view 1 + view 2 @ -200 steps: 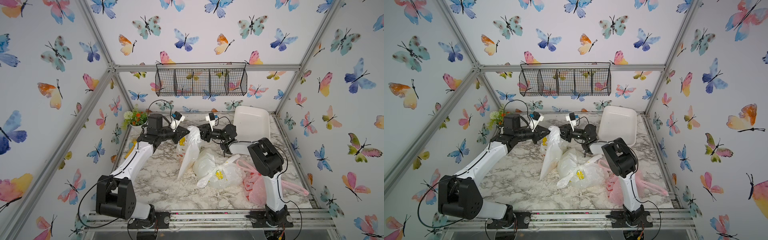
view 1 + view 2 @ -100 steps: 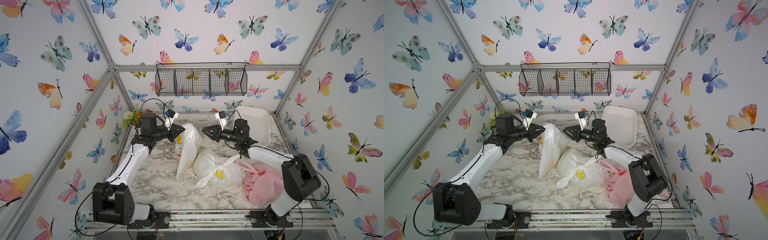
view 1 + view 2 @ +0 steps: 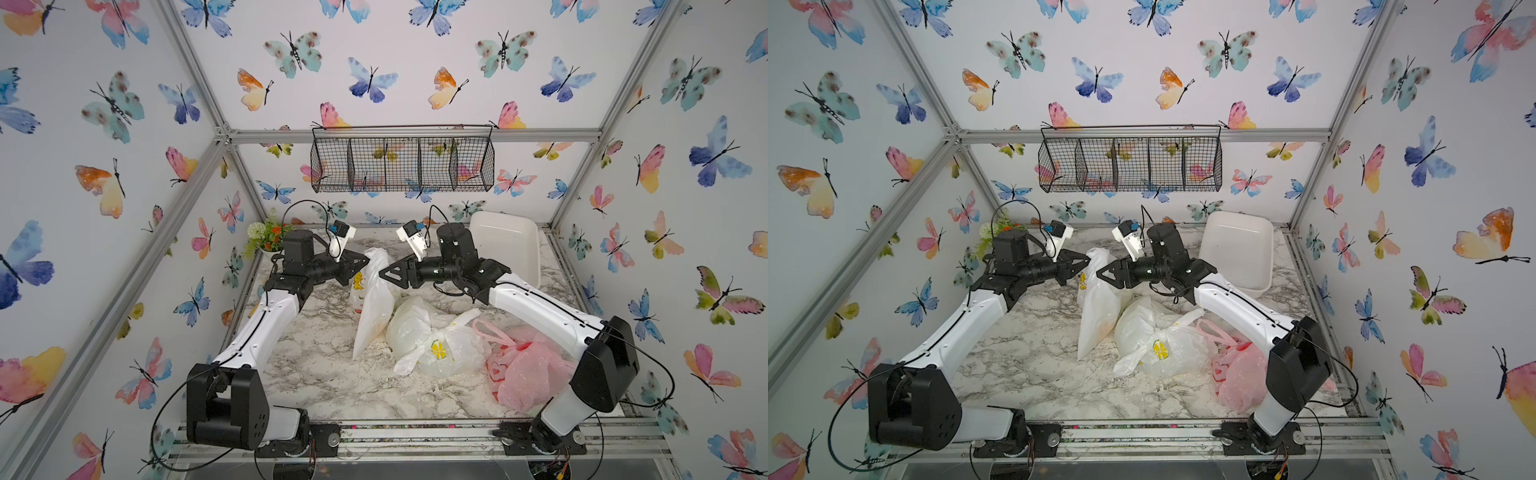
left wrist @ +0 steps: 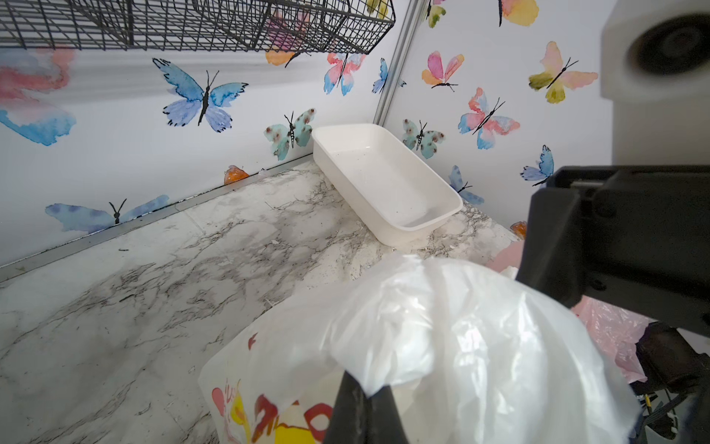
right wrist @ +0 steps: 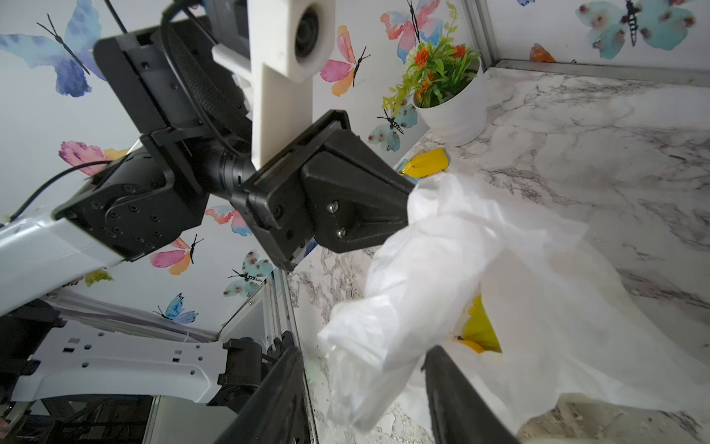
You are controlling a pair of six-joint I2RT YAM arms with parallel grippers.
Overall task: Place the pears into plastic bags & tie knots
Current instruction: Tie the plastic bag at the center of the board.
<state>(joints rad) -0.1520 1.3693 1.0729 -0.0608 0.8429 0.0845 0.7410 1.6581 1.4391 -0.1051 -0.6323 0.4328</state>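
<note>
The right gripper [image 3: 381,275] has just spread its jaws off the doodle bag [image 3: 374,307], which hangs below the left gripper [image 3: 366,262], clamped on its top, so its knot looks unfinished; three bags counted, lemon bag [image 3: 436,345] and pink bag [image 3: 528,370] below the right gripper, pears hidden.

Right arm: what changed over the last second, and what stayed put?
The right arm swung its elbow out toward its own side, uncovering the pink bag. The right gripper stayed by the doodle bag, but its fingers opened, and a handle strip now lies loose between them. The left gripper stayed shut on the bag's top. The lemon bag and white tray did not move.
</note>
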